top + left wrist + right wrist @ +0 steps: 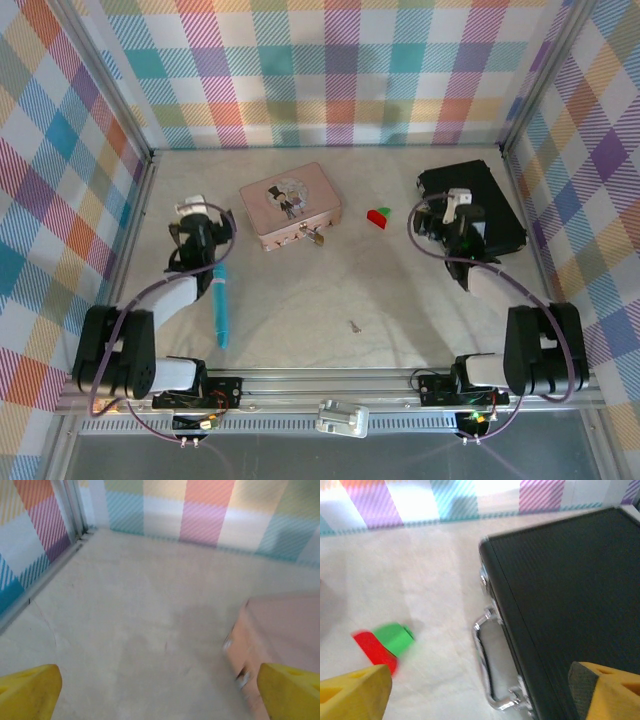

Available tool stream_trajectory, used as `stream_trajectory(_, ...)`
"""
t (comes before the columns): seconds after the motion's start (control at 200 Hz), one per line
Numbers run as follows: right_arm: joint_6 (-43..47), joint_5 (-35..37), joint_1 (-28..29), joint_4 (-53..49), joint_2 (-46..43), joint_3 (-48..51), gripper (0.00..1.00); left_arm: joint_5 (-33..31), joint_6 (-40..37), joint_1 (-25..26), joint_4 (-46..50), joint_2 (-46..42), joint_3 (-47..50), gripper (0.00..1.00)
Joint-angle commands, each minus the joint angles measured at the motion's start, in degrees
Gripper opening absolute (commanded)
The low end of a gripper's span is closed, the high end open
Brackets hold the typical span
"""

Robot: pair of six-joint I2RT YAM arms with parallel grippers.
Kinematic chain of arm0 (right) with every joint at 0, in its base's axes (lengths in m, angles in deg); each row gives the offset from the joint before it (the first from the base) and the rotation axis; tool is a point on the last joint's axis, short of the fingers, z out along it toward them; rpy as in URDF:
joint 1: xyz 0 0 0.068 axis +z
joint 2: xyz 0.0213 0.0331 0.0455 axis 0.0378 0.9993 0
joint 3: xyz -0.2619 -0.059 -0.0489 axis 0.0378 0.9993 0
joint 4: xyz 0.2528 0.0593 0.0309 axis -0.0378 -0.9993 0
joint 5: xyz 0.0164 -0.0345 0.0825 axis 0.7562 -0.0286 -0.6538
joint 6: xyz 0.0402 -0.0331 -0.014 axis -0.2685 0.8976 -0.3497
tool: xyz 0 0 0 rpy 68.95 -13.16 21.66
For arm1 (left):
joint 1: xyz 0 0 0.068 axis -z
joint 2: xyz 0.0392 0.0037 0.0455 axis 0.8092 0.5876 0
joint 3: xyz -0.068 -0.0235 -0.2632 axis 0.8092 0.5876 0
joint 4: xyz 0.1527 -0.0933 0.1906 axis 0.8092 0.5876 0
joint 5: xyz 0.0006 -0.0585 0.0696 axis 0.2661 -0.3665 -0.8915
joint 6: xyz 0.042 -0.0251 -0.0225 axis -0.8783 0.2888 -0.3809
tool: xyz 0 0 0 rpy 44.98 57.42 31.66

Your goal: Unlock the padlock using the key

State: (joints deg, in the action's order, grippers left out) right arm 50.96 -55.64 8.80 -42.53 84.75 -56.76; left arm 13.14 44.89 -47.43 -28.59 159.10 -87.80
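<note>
a pink tin (290, 205) sat on the surface (300, 290) left of centre toward the back, its lid shut, so what it held could not be seen. the padlock (316, 238) rested against the tin's near wall by the clasp, touching it; whether its shackle ran through the clasp could not be told. the key (353, 325) lay flat by itself on the bare surface, nearer the arm bases and well apart from the padlock. a red-and-green block (379, 217) stood just right of the tin. at the far right lay a black case (570, 580), also shut, with a silver handle (492, 665) on its side. a light-blue stick (220, 305) lay along the left arm. the left pincer (159, 692) hung spread wide beside the tin's left end, pinching nothing. the right pincer (480, 695) was spread over the case's handle edge, with nothing between its yellow fingers (352, 695).
</note>
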Motion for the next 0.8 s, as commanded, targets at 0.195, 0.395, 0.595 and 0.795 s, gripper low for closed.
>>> stream_trajectory(0.195, -12.3, -2.6, 18.7, -46.3, -0.8, -15.5, 0.82, 13.8, 23.2, 3.6, 29.9, -10.1, -9.1, 1.0)
stream_trajectory(0.395, -15.7, -9.5, 33.1, -59.4, 2.4, -16.6, 0.69, 14.2, 33.7, 14.6, 22.8, -15.1, -0.6, 1.0)
stream_trajectory(0.595, -22.2, -8.6, 44.8, -60.8, 5.5, -13.6, 0.6, 8.7, 35.4, 23.9, 23.5, -8.1, -2.4, 1.0)
stream_trajectory(0.795, -31.1, -8.9, 47.5, -54.0, 7.4, -8.5, 0.51, 8.3, 38.6, 25.5, 19.4, -3.3, -2.6, 1.0)
